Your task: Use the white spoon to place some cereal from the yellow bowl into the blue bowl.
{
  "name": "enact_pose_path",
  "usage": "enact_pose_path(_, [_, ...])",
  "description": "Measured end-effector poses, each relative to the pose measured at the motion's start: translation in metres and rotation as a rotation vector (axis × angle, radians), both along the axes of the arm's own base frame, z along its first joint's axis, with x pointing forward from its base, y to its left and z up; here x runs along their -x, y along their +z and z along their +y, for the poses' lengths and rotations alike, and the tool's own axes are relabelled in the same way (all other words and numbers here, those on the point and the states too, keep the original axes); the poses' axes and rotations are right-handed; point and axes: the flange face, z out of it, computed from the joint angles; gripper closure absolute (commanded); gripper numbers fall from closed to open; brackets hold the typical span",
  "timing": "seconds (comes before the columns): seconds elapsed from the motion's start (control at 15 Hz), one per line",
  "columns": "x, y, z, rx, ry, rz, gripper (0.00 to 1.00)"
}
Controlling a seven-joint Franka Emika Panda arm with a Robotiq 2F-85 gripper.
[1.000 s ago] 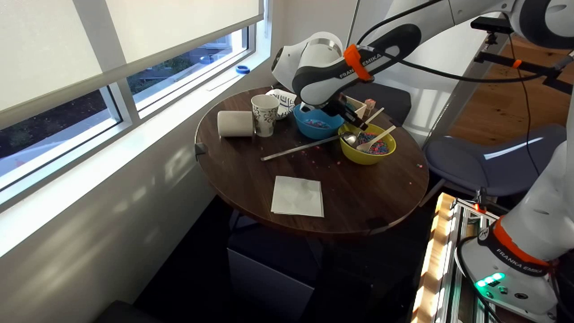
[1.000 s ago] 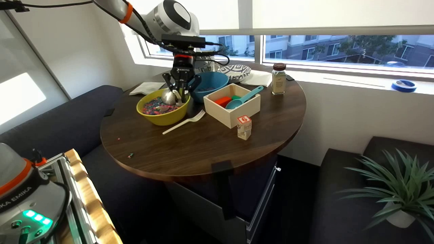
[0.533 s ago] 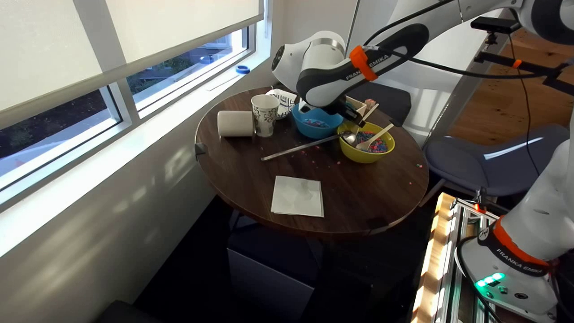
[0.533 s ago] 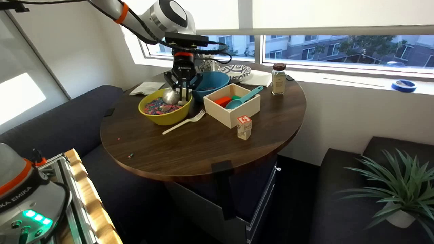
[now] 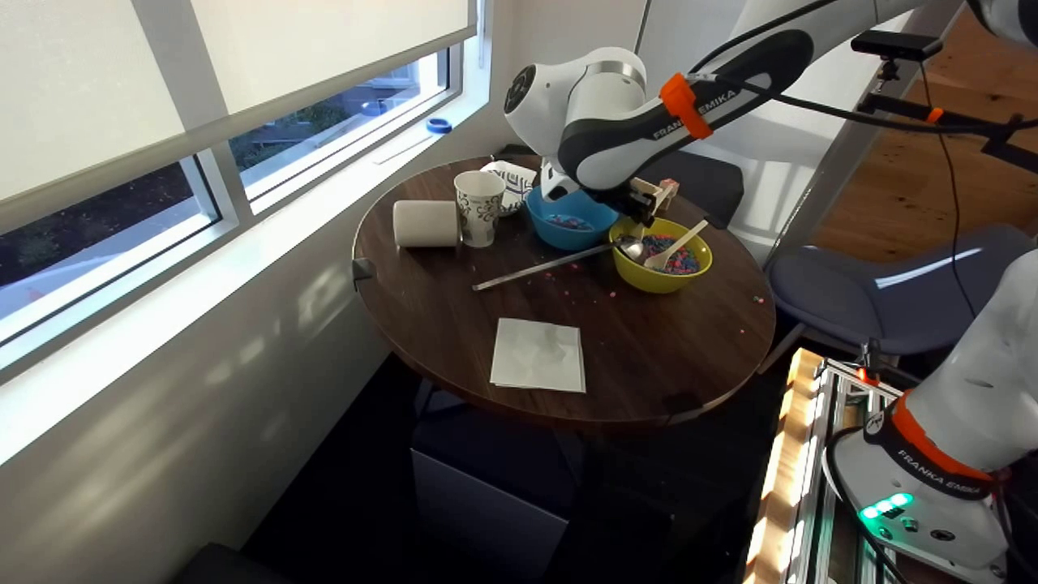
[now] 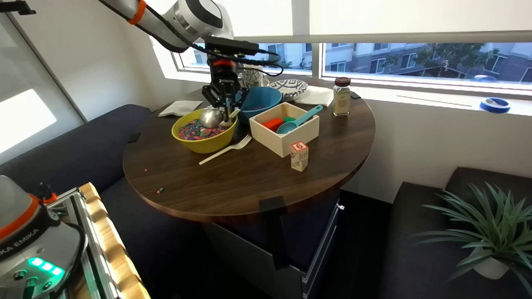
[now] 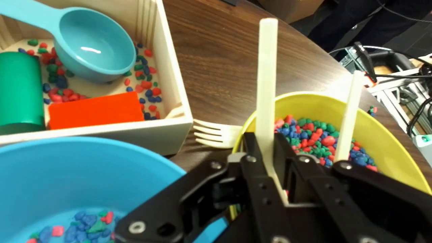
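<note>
My gripper [image 7: 265, 136] is shut on the slim whitish handle of what looks like the white spoon [image 7: 266, 77]; its lower end is hidden behind the fingers. The fingertips sit at the edge of the yellow bowl [image 5: 653, 282], on the side towards the blue bowl [image 5: 559, 237]. Red, blue and green cereal [image 7: 314, 138] fills the yellow bowl's bottom. A second pale spoon [image 5: 684, 245] leans in it, beside a metal ladle [image 6: 211, 118]. In the wrist view, the blue bowl's bottom also holds some cereal [image 7: 84, 226].
The ladle's long handle [image 5: 535, 270] reaches across the table. A white fork [image 6: 226, 150] lies by the yellow bowl. Close to both bowls stands a wooden box [image 6: 274, 139] with a blue scoop, near stacked letter blocks [image 6: 299, 157]. A paper cup stands beyond the blue bowl.
The gripper has shifted slightly and turned, swinging the held handle round with it. The yellow bowl has slid a little towards the blue bowl, which has shifted slightly too.
</note>
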Motion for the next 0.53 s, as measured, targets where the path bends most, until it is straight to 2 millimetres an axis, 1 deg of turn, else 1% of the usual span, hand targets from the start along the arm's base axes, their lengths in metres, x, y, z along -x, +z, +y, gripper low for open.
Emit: enact_pose_path(0.53, [0.0050,0.0115,0.0027,-0.085,0.139,-0.018,0.96])
